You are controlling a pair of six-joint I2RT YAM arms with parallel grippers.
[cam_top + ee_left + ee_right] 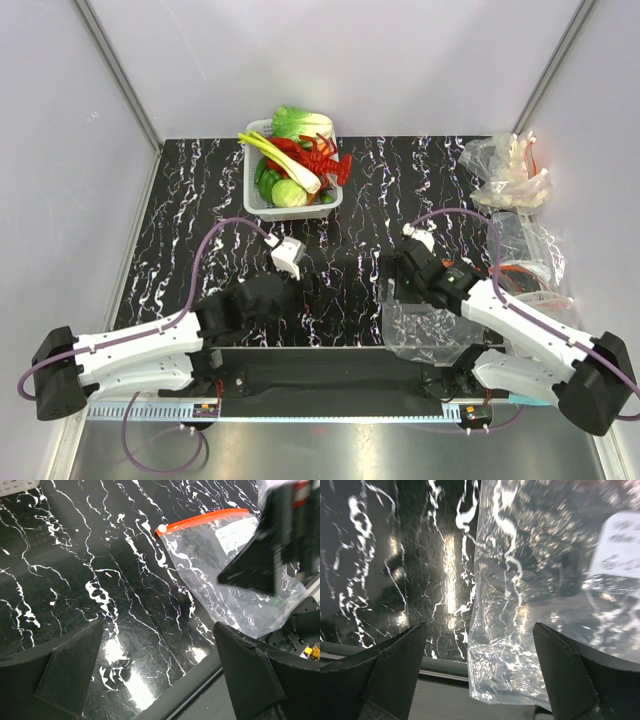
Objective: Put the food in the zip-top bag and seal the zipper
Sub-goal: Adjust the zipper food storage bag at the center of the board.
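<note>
The red lobster [327,160] and the pale cabbage [289,193] lie in a white basket [252,178] at the back of the table. The clear zip-top bag [432,328] lies flat at the near edge, its bottom hanging over the edge. In the left wrist view the bag [235,595] shows its red-orange zipper [205,519] and a white label. My right gripper [396,290] is open just above the bag's left side, with the bag [530,605] between and below its fingers [480,630]. My left gripper [306,284] is open and empty [157,630] over bare table, left of the bag.
The basket also holds a bok choy [300,122] and a leek [285,160]. A wrinkly clear plastic heap [505,170] sits at the back right, with more plastic bags [530,262] along the right wall. Walls close in three sides.
</note>
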